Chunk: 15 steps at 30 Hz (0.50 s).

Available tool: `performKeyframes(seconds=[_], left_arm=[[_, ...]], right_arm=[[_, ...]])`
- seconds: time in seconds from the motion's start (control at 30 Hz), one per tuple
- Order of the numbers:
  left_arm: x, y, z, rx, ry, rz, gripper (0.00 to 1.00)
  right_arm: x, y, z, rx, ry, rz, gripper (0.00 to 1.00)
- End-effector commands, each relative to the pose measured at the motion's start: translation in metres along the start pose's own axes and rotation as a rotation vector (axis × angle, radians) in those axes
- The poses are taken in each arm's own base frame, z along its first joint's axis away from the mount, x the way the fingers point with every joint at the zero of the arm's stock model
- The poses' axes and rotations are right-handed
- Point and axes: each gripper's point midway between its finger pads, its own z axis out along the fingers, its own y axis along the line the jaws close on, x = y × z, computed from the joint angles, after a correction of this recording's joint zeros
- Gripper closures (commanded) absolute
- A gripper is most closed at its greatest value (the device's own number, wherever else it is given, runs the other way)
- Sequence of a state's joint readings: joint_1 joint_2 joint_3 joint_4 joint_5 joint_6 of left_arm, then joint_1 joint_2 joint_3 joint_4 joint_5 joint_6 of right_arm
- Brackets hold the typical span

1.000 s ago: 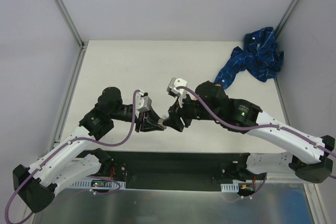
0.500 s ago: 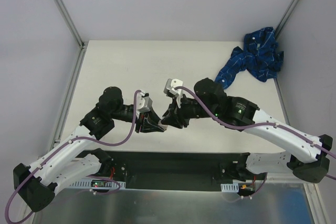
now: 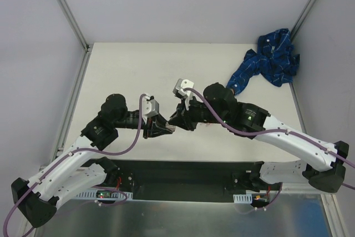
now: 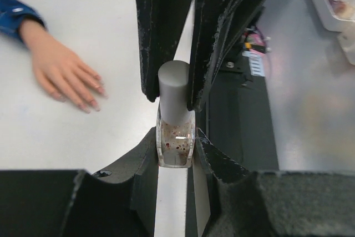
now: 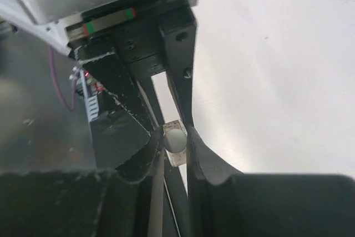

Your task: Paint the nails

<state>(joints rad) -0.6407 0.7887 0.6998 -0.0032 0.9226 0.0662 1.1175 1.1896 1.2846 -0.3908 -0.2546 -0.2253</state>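
My left gripper [image 4: 176, 144] is shut on a small clear polish bottle [image 4: 176, 140] with reddish flecks, held at its glass body. My right gripper [image 5: 175, 140] comes from the opposite side, and its black fingers [image 4: 166, 31] press on both sides of the bottle's grey cap [image 4: 173, 90]. Seen from above, the two grippers meet near the table's front middle, left gripper [image 3: 165, 130] and right gripper [image 3: 175, 121]. The flesh-coloured mannequin hand [image 4: 58, 70] lies flat, fingers spread, with glossy pinkish nails [image 4: 94, 104]. Its blue patterned sleeve [image 3: 272, 59] lies at the back right.
The white table [image 3: 127, 70] ends at a dark strip along the near edge [image 3: 183, 173], right under the grippers. Metal frame posts [image 3: 69, 18] and white walls enclose the table at the back and sides.
The right gripper's fingers have closed onto the bottle's cap. Both grippers and the bottle have drifted slightly forward.
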Motion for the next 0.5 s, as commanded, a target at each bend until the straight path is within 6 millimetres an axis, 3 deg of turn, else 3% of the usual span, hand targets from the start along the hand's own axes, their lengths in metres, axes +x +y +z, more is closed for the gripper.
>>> performKeyframes(seconds=[0.0,0.03,0.07,0.1,0.13,0.2,0.27,0.37,0.47], left_arm=[[-0.033,0.050,-0.015,-0.315,-0.092,0.109,1.00],[-0.032,0.054,-0.019,-0.353,-0.094,0.112,1.00],[-0.032,0.061,-0.023,-0.400,-0.095,0.122,1.00],[-0.034,0.063,-0.026,-0.420,-0.101,0.128,1.00],[-0.033,0.065,-0.027,-0.433,-0.099,0.127,1.00],[-0.032,0.065,-0.028,-0.438,-0.098,0.140,1.00],[-0.031,0.066,-0.027,-0.435,-0.094,0.135,1.00],[-0.030,0.063,-0.023,-0.407,-0.086,0.133,1.00],[-0.027,0.054,-0.017,-0.334,-0.070,0.126,1.00]], right_arm=[[0.017,-0.048,0.004,0.389,-0.047,0.190,0.99],[0.024,-0.053,0.000,0.528,-0.068,0.253,1.00],[0.032,-0.062,-0.004,0.661,-0.127,0.430,1.00],[0.040,-0.080,-0.021,0.846,-0.158,0.438,1.00],[0.045,-0.072,-0.012,0.875,-0.152,0.437,1.00],[0.045,-0.074,-0.012,0.956,-0.173,0.439,1.00],[0.036,-0.067,-0.003,0.945,-0.168,0.413,1.00],[0.024,-0.065,-0.007,0.930,-0.159,0.371,0.97],[0.013,-0.060,-0.015,0.873,-0.144,0.315,0.76]])
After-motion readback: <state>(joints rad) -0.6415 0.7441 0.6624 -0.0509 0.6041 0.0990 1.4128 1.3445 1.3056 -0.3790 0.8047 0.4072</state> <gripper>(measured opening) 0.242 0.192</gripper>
